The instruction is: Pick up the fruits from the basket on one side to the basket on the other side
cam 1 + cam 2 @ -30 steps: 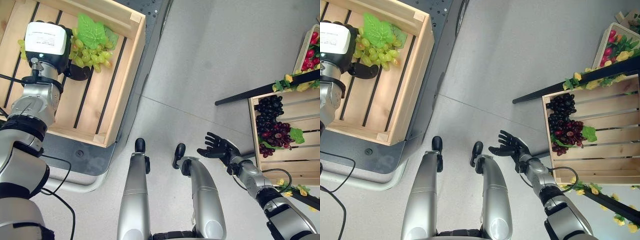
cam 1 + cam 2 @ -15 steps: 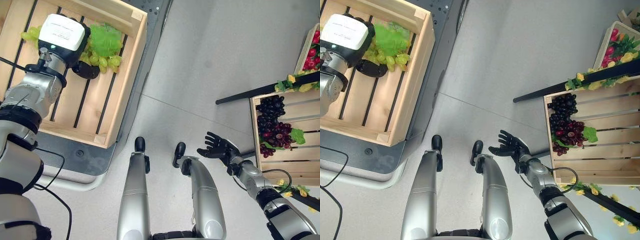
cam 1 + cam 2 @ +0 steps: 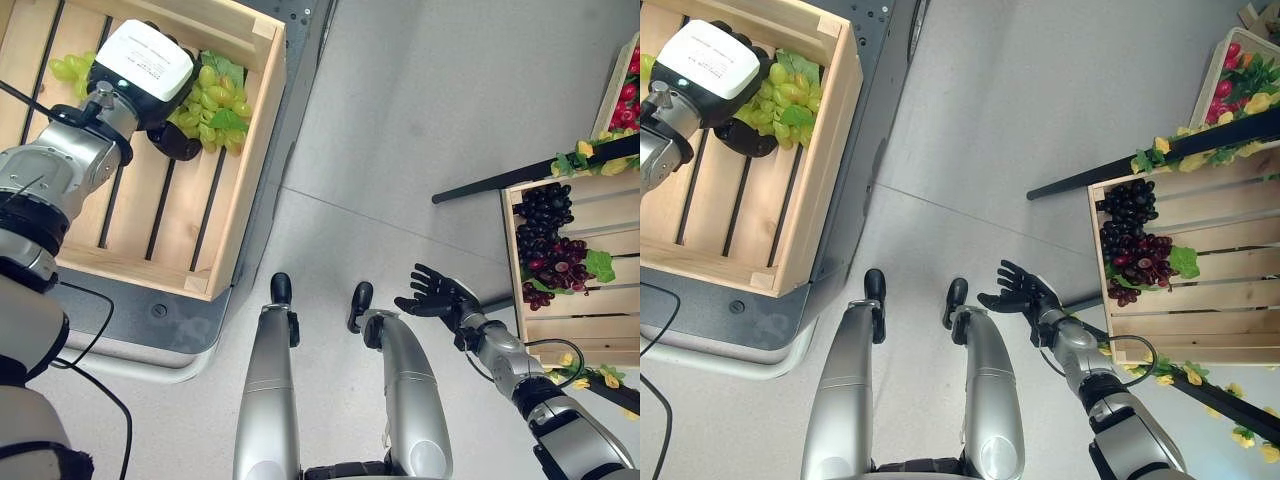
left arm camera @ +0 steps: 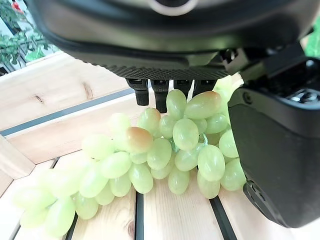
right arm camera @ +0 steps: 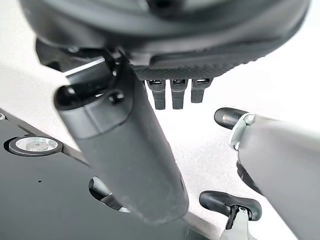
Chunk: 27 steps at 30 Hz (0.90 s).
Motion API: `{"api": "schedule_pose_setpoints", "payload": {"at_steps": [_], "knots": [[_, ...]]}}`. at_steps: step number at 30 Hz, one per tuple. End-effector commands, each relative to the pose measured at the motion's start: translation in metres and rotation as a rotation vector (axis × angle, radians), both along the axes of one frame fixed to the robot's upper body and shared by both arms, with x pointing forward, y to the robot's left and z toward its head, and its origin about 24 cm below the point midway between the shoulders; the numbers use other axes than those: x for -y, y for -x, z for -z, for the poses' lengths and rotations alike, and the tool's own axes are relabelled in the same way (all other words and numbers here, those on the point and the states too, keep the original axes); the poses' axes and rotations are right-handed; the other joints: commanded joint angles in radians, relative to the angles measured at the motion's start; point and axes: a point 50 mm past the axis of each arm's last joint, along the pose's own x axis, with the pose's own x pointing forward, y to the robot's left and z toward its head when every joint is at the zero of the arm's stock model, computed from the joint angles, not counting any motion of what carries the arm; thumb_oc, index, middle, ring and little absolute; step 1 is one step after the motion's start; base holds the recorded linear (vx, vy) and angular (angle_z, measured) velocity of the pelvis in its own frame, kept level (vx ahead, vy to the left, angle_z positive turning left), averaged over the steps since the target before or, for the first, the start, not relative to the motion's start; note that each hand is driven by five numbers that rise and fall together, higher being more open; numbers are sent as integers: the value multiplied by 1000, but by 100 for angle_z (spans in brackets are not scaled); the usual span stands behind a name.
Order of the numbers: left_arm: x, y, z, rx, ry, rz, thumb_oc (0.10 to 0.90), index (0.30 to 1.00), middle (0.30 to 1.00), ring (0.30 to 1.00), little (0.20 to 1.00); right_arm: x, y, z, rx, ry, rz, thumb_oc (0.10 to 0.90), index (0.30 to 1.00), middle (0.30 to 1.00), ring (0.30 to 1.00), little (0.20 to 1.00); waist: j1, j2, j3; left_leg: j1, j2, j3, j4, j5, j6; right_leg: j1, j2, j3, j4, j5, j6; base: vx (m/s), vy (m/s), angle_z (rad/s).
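Note:
A bunch of green grapes (image 3: pixel 215 100) with a leaf lies on the slats of the pale wooden crate (image 3: pixel 245 180) at the left. My left hand (image 3: pixel 172 140) hovers right over it, fingers straight and thumb (image 4: pixel 280 150) beside the grapes (image 4: pixel 165 150), not closed on them. More green grapes (image 3: pixel 65 68) stick out past the wrist's other side. At the right, dark purple and red grapes (image 3: pixel 550 250) lie in a second wooden crate (image 3: pixel 590 330). My right hand (image 3: pixel 432 293) hangs open over the floor, left of that crate, holding nothing.
A further crate with red fruit (image 3: pixel 630 90) stands at the far right, behind a dark bar trimmed with yellow flowers (image 3: pixel 580 165). The left crate rests on a dark platform (image 3: pixel 180 310). Grey floor lies between the two crates.
My left hand has moved toward the left crate's far right corner. The green bunch has shifted with it and turned, so grapes now cover part of the leaf. The right hand stayed still.

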Motion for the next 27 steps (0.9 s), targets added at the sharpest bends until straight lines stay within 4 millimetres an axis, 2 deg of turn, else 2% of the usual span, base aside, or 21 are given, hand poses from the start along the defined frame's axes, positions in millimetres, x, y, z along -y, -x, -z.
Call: {"api": "schedule_pose_setpoints", "payload": {"at_steps": [1, 2, 5, 11, 17, 19, 21, 24, 27], "knots": [[11, -8, 16, -144, -14, -41, 585, 578, 578, 578, 578, 36, 1, -19, 97, 7, 73, 800, 900, 900, 900, 900, -8, 56, -10, 101, -3, 77, -104, -46, 13, 25, 28, -18, -33, 61, -29, 5, -11, -4], [11, -8, 18, -165, -18, -52, 400, 300, 300, 300, 300, 36, 0, -20, 99, 6, 77, 800, 900, 900, 900, 900, -9, 56, -10, 99, -2, 78, -105, -45, 12, 24, 28, -19, -35, 61, -29, 1, -8, -3], [16, -10, 26, -218, -12, -52, 400, 300, 300, 300, 300, 37, -2, -22, 100, -2, 93, 800, 900, 900, 900, 900, -10, 58, -10, 97, -1, 79, -107, -44, 10, 21, 23, -23, -33, 59, -30, 0, 0, 0], [26, -11, 24, -222, -50, -20, 400, 300, 300, 300, 300, 40, 1, -19, 99, -14, 89, 800, 900, 900, 900, 900, -8, 60, -10, 113, 0, 76, -130, -34, 7, 35, 19, -30, -49, 63, -27, -3, -19, 1], [18, -8, 16, -125, -47, -24, 400, 300, 300, 300, 300, 36, 2, -19, 114, -45, 85, 800, 900, 900, 900, 900, -1, 58, -10, 152, 4, 77, -147, -30, 6, 73, 19, -38, -64, 63, -26, -22, -53, 0], [12, -7, 13, -69, 41, -31, 400, 300, 300, 300, 300, 36, 2, -18, 114, -51, 88, 800, 900, 900, 900, 900, 1, 60, -10, 168, 3, 76, -150, -31, 5, 86, 18, -40, -62, 58, -27, -15, -35, 0], [-2, -2, 14, 42, 280, -26, 400, 300, 300, 300, 300, 34, 6, -15, 107, -64, 93, 800, 900, 900, 900, 900, 9, 64, -10, 203, 0, 71, -159, -29, 4, 119, 18, -41, -62, 49, -31, -10, -35, -5], [-26, 7, 29, 185, 658, 0, 400, 300, 300, 300, 300, 29, 13, -8, 97, -83, 88, 800, 900, 900, 900, 900, 22, 64, -10, 258, -8, 60, -176, -24, 1, 171, 18, -43, -68, 40, -34, -8, -49, -2], [-41, 16, 41, 268, 909, 46, 400, 300, 300, 300, 300, 21, 19, -3, 89, -106, 84, 800, 900, 900, 900, 900, 31, 59, -10, 320, -15, 51, -200, -22, -1, 229, 19, -42, -86, 33, -35, 6, -71, 3]]}}
